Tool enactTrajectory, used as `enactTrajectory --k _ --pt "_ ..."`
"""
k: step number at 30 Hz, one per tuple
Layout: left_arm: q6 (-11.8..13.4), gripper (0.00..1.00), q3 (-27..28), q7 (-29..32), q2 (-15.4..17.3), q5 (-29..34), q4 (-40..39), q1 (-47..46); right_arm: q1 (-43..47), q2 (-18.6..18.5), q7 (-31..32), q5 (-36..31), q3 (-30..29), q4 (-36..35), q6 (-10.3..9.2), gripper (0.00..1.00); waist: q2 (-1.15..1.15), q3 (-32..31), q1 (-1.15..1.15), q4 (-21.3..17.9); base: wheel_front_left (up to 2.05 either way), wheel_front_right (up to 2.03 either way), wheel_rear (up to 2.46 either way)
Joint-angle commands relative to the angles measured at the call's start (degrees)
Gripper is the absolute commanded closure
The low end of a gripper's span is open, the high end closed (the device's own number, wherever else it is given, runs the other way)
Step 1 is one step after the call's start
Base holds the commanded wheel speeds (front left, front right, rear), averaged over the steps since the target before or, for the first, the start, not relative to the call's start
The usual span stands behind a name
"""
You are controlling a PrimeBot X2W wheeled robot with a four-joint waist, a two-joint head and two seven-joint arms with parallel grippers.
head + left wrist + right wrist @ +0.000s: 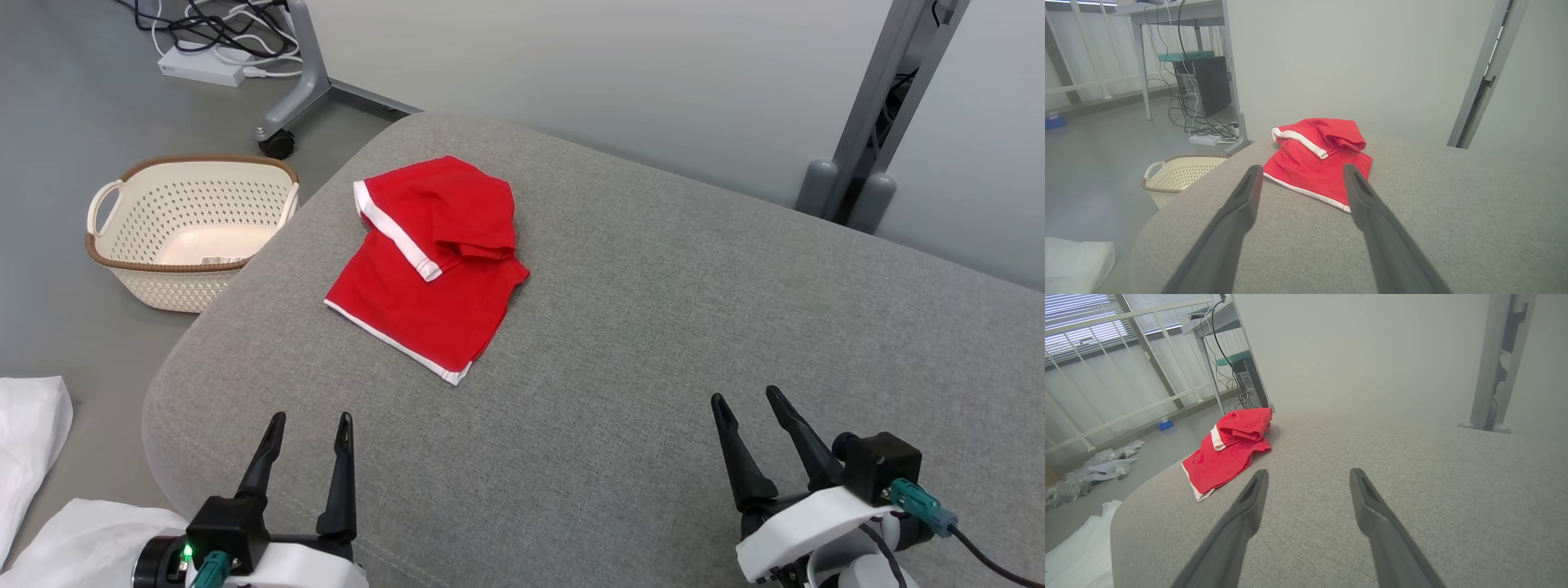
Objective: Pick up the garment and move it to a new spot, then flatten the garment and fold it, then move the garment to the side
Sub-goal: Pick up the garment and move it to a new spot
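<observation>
A red garment (429,265) with white trim lies folded over on itself toward the far left of the grey cushioned surface (653,327). The left wrist view has the garment (1318,161) straight ahead between the fingers, and the right wrist view has the garment (1227,453) off to the left. My left gripper (310,420) hovers open at the near left edge, well short of the garment, with nothing between its fingers. At the near right, my right gripper (747,398) is open too and holds nothing.
A cream perforated basket (192,229) stands on the floor left of the surface. White cloth (33,441) lies on the floor at the near left. A wheeled stand leg (298,90) and cables (212,33) are at the back left, a grey post (882,114) at the back right.
</observation>
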Motion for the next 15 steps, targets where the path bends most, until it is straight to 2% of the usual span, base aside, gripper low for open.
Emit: enactTrajectory --k 1,6,8,15 --pt "0.34 0.0 0.25 -0.04 0.2 -0.31 -0.21 0.2 -0.67 -0.5 -0.02 0.24 0.28 0.26 0.01 0.0 0.0 0.04 0.0 -0.05 0.0 0.0 0.0" --pt "0.71 0.0 0.11 -0.04 0.2 -0.92 -0.56 0.17 -0.92 -0.51 -0.01 -0.14 0.29 0.38 0.01 0.0 0.0 0.3 0.0 -0.2 0.0 0.0 0.0" --pt "0.75 0.0 0.4 -0.04 0.21 -3.03 -0.19 0.12 -0.71 -0.55 -0.02 -0.04 -0.54 0.19 0.01 0.0 0.0 0.69 0.0 -0.3 0.0 0.0 0.0" --pt "-1.28 0.0 3.77 -0.04 0.16 -1.47 0.06 -4.84 -1.77 -0.69 -0.01 -3.77 -2.51 -1.79 0.01 0.0 0.0 4.71 0.0 -1.67 0.0 0.0 0.0"
